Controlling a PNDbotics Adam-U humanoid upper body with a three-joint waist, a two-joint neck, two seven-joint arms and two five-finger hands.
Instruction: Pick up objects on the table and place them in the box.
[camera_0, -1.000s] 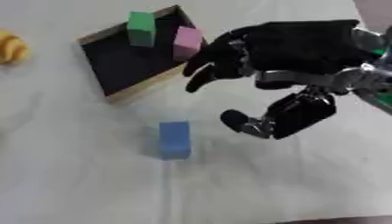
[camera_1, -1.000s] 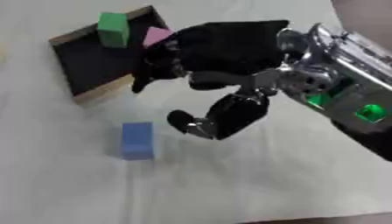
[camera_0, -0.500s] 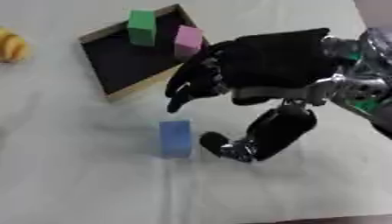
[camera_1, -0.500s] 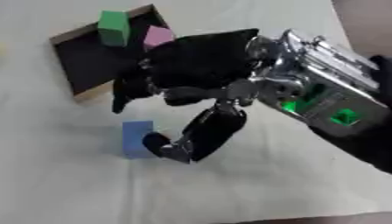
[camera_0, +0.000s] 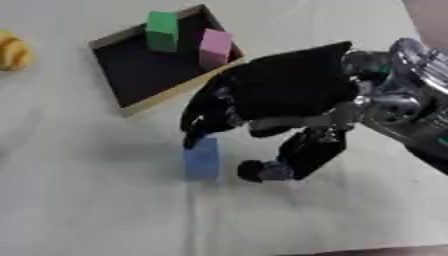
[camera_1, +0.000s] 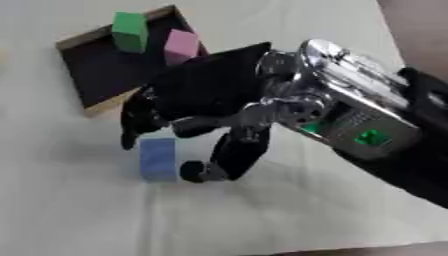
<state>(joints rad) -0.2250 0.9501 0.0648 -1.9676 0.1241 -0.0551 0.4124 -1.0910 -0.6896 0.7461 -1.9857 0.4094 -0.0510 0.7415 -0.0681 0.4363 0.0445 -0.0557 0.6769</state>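
While the right arm reached in from the right edge, its right hand (camera_0: 280, 97) hung palm-down over the blue block (camera_0: 201, 158), fingers (camera_0: 203, 125) drooping toward the block's far end and the thumb (camera_0: 293, 155) angled down just beside its right side. Fingers and thumb stood apart, spread round the block without closing on it; whether any fingertip touched it could not be told. The block lay flat on the pale table (camera_0: 79, 200), near the front corner of the box (camera_0: 140, 102). In the box stood a green block (camera_0: 162, 31) and a pink block (camera_0: 214, 47), side by side at its far end. A yellow thing (camera_0: 12, 51) sat at the left edge, well apart from the rest.

A second before, the hand had hovered higher and farther right, clear of the blue block; half a second before, it had come down closer. The blocks and the box had not shifted.
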